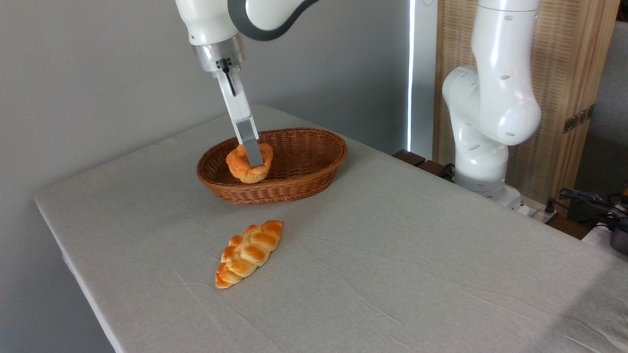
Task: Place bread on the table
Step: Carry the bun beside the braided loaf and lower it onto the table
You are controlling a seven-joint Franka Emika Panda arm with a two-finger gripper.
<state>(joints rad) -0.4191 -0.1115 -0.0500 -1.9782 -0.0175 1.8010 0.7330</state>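
Nearest the camera, the table [441, 274] lies under a slightly wrinkled grey-beige cloth, and on it, at about 7 o'clock from the centre, rests a golden braided loaf [249, 253]. Farther back, toward 11 o'clock, sits a brown oval wicker basket [314, 162]. The bread [243, 169], a small muffin-shaped bun with a knobbly orange top and paler ridged base, is at the basket's 9 o'clock end, tilted a little, and seems lifted to about rim height. The gripper [256, 159] reaches down from 12 o'clock; one finger lies across the bun's front, the other is hidden behind it, so it looks closed on the bun, though that is a judgement. The bun should be light and probably squashy, its glazed top perhaps slick; the ridged base flanks look the surest hold
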